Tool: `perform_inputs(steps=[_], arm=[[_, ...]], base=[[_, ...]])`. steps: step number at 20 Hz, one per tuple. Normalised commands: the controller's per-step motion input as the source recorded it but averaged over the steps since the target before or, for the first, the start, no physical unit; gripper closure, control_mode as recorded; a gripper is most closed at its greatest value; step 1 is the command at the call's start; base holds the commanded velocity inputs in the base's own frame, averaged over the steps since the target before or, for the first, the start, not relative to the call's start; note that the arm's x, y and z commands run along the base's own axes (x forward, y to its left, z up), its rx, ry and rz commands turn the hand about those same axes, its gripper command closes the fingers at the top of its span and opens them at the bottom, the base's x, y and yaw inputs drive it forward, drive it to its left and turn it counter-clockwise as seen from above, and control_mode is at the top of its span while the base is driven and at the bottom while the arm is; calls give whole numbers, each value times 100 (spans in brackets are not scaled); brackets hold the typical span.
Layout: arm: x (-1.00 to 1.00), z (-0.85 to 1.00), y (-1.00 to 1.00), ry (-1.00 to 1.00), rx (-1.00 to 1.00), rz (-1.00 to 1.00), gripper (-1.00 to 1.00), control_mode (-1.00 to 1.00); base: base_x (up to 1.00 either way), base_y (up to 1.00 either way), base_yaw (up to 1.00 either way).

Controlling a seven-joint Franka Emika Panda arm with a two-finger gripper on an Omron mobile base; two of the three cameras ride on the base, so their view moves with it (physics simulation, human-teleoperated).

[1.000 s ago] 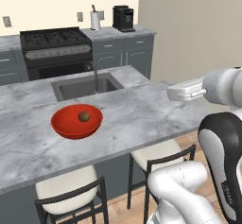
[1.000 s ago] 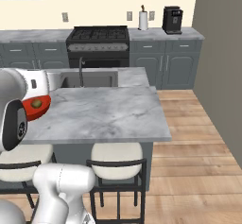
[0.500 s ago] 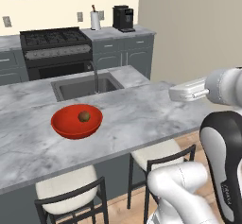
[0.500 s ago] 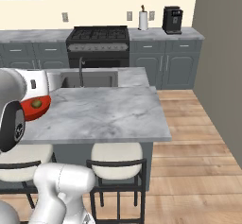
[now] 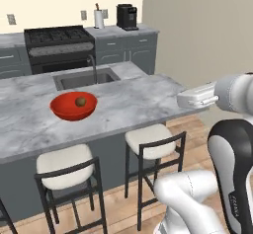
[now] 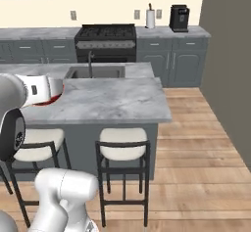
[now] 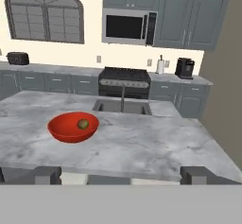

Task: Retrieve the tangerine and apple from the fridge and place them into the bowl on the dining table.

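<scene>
The red bowl [image 5: 60, 111] [image 7: 59, 132] stands on the marble dining table [image 5: 133, 97] [image 7: 142, 147], left of the sink. The dark apple [image 5: 80, 101] [image 7: 83, 124] with its greenish patch lies inside the bowl. My gripper [image 7: 120, 175] is open, with nothing between its fingertips [image 7: 47, 175]. It hovers off the table's near edge, well back from the bowl and looking toward it. In the right base view my white hand [image 6: 41, 88] covers most of the bowl [image 6: 53, 99]. The tangerine and the fridge are out of view.
An inset sink [image 5: 85, 79] [image 7: 122, 107] with a faucet lies behind the bowl. Two stools [image 5: 153, 139] [image 5: 64, 161] stand under the table's near edge. A stove [image 5: 58, 43] and counters line the back wall. A tall wall [image 5: 207, 25] rises at the right above wood floor [image 6: 196, 152].
The whole picture has shifted in both base views, so the camera has moved; the table sits a little farther off. The gripper stays open, and the apple rests in the bowl as before.
</scene>
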Motion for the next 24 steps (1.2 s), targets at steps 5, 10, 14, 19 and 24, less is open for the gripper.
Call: perform_inputs(steps=[5, 10, 14, 19, 24], arm=[[0, 0, 0, 0, 0, 0, -100, 100], [0, 0, 0, 0, 0, 0, -100, 100], [0, 0, 0, 0, 0, 0, -100, 100], [0, 0, 0, 0, 0, 0, -100, 100], [0, 0, 0, 0, 0, 0, -100, 100]], base=[[-9, 20, 55], [0, 52, 70], [4, 66, 73], [46, 69, 65], [74, 66, 58]])
